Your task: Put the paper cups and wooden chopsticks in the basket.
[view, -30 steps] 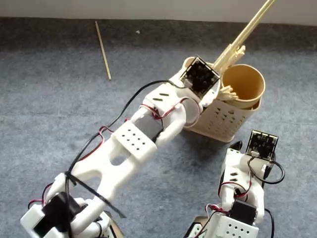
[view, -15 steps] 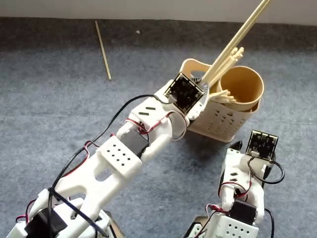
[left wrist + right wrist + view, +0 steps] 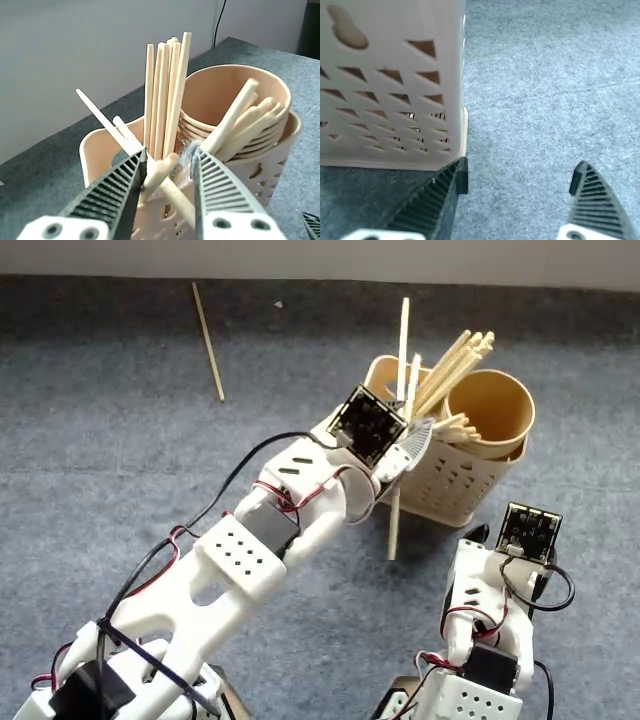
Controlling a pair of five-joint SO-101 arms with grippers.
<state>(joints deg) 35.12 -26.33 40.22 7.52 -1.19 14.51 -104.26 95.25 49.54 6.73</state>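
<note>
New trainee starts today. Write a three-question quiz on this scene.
1. True or false: the paper cups sit stacked inside the basket.
2. Where does the stray chopstick lie? A in the basket; B on the carpet, apart from the basket; C under the basket.
3. Fill in: the right pincer is ____ (open or shut).
Key: 1 true; 2 B; 3 open.

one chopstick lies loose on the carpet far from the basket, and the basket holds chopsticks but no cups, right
No: the basket holds chopsticks and nested paper cups too, as the left wrist view shows. The loose chopstick part is right.
</note>
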